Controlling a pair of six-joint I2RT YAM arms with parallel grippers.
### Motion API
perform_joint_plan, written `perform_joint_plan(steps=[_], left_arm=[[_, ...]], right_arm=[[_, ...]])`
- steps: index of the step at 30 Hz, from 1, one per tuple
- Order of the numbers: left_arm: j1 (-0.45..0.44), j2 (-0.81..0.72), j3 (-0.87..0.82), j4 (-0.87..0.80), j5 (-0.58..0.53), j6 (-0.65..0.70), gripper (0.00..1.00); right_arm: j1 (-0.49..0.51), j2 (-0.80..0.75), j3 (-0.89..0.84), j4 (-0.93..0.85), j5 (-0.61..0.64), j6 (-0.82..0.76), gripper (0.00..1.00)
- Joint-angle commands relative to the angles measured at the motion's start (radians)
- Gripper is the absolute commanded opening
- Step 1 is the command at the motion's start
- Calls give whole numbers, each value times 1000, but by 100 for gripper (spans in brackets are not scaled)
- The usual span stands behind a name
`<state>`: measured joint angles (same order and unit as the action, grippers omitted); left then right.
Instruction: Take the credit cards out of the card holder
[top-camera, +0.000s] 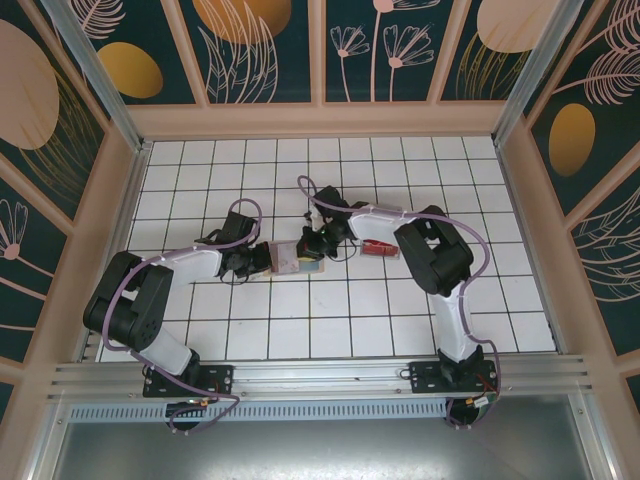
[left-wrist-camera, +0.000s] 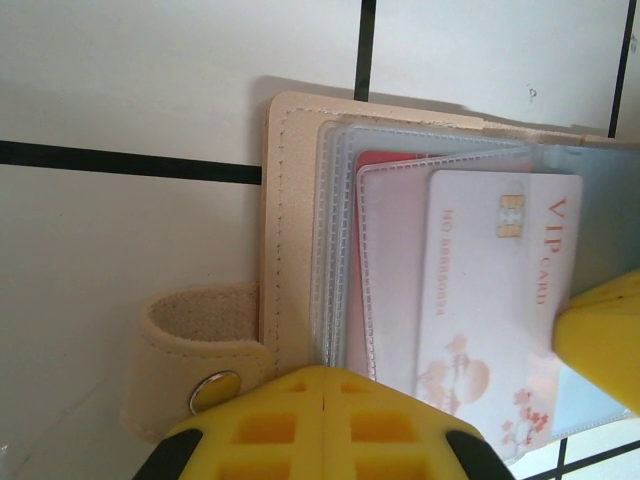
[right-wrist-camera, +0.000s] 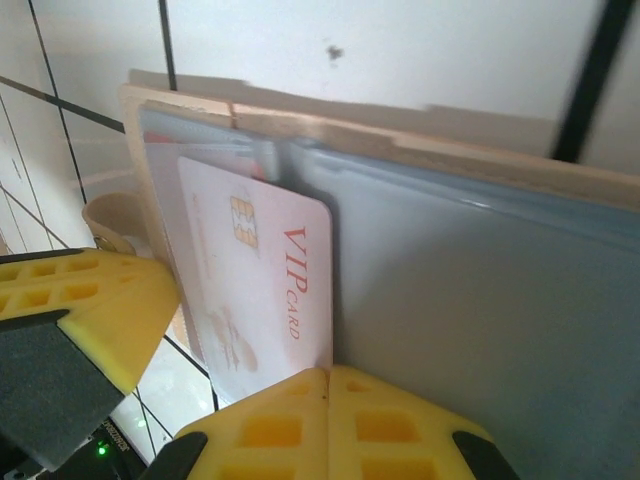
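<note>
The card holder (top-camera: 297, 258) is lying open on the tiled table (top-camera: 400, 170), with both grippers meeting at it. The left gripper (left-wrist-camera: 322, 395), fingers pressed fully together, is bearing on the holder's edge just beside the snap strap (left-wrist-camera: 200, 350), probably pinning it so a card can slide free. Whether it is pinching the cover or only pressing is not showing. The right gripper (right-wrist-camera: 326, 385), working from the holder's opposite side, is holding its closed fingers against the edge of the VIP card (right-wrist-camera: 250, 280), which is lying partly out of its clear sleeve (left-wrist-camera: 345, 200). A red card (left-wrist-camera: 385, 165) is peeking from behind the sleeves, and how many more are sitting inside is hard to tell
</note>
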<state>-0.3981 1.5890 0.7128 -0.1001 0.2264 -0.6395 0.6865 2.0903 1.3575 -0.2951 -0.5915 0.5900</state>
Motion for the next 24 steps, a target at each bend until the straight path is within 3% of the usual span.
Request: perform_joint_plan(steps=[1,18,22,24], left_arm=[[4,28,-11,-48,-24,9,0],[4,-45,57,-81,-8,11,0],[4,-76,90,-84,1,11,14],[4,-94,108,-80,7,12,36]], right_arm=[[-23,-62,-39,-35,28,-1,0],[-133,-282,-69,-243,126,-159,0],[-133,-354,-20,-357,247,-271,0],[-133,-388,12,-417,345,-350,0]])
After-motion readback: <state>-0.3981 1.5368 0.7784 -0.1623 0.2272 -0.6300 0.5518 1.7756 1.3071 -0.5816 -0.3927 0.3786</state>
